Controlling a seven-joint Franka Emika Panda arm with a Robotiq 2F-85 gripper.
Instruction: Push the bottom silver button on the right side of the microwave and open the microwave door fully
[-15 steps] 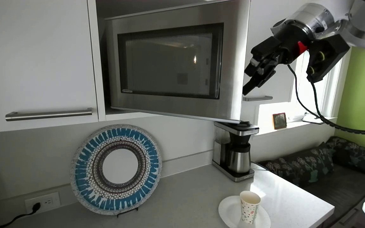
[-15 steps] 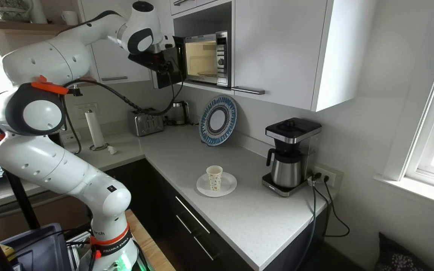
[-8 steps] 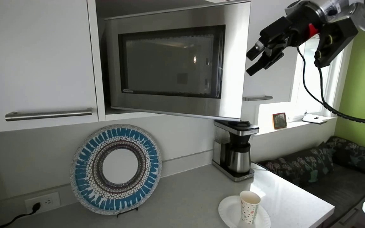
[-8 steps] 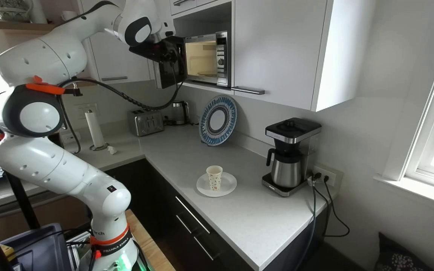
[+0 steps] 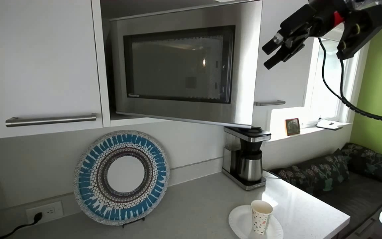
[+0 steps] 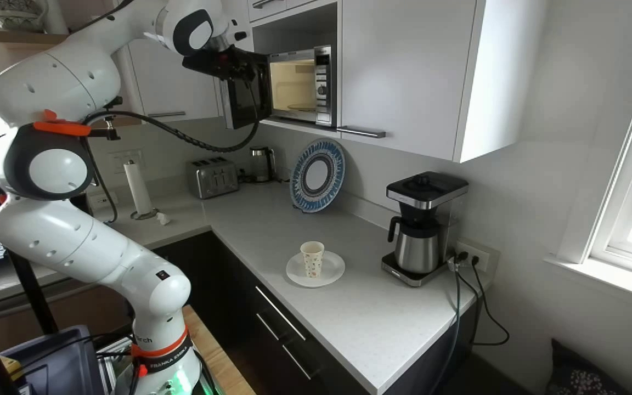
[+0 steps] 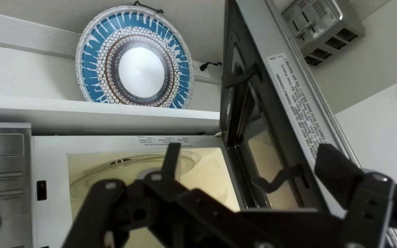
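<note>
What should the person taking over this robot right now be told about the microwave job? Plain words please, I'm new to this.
Tool: open, holding nothing, apparently clear of the microwave door.
Door: swung well out.
Bottom silver button: below the round dial, with nothing touching it.
Done: the door is open, so the button has probably been pushed.
Left: I can't tell whether the door is at its limit. Perhaps check, ease it further if it gives, then back away.

- In an exterior view you see, below the centre, a cup [image 6: 312, 260] on a plate [image 6: 334, 269].
- There, right of centre, you have a coffee maker [image 6: 424, 229].
- At the top of your wrist view: a blue-patterned disc [image 7: 136, 58].
</note>
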